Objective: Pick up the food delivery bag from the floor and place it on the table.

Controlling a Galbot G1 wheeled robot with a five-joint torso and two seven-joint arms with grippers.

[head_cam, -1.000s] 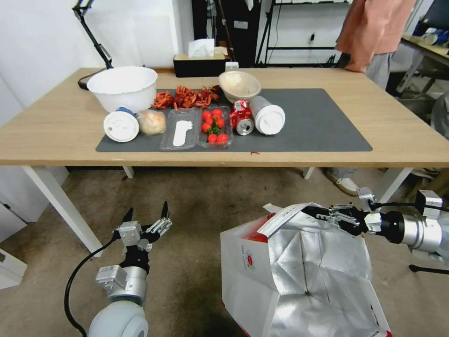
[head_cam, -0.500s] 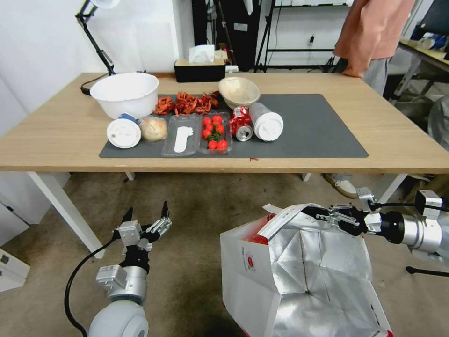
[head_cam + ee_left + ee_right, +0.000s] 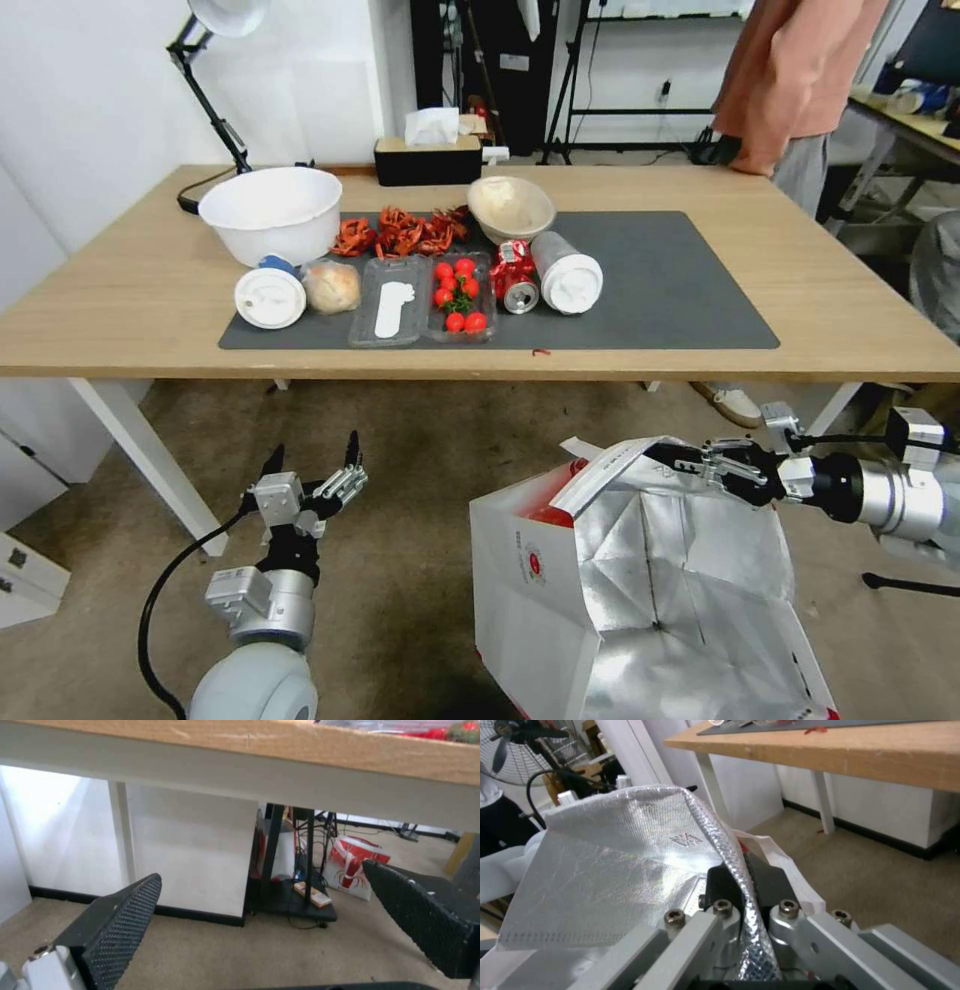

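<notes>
The food delivery bag (image 3: 535, 600) stands open at the lower right of the head view, white with a round red logo and silver foil inside; its bottom is cut off by the picture's edge. My right gripper (image 3: 672, 458) is shut on the bag's top rim, and in the right wrist view the foil rim (image 3: 730, 843) runs between the fingers of the right gripper (image 3: 740, 873). My left gripper (image 3: 312, 458) hangs open over the floor (image 3: 420, 450), left of the bag and apart from it. The left gripper (image 3: 261, 872) holds nothing. The table (image 3: 850, 300) with its dark mat (image 3: 680, 280) lies beyond.
On the mat's left half stand a white bowl (image 3: 270, 212), lidded cups, a tomato tray (image 3: 458, 292) and a can. A white table leg (image 3: 145, 450) rises near my left gripper. A person (image 3: 790, 80) stands at the table's far right. Another red-white bag (image 3: 352, 870) sits under the table.
The table has slid lower in the head view, so the camera has moved. Both grippers and the bag keep their places in the picture; the right stays shut on the rim.
</notes>
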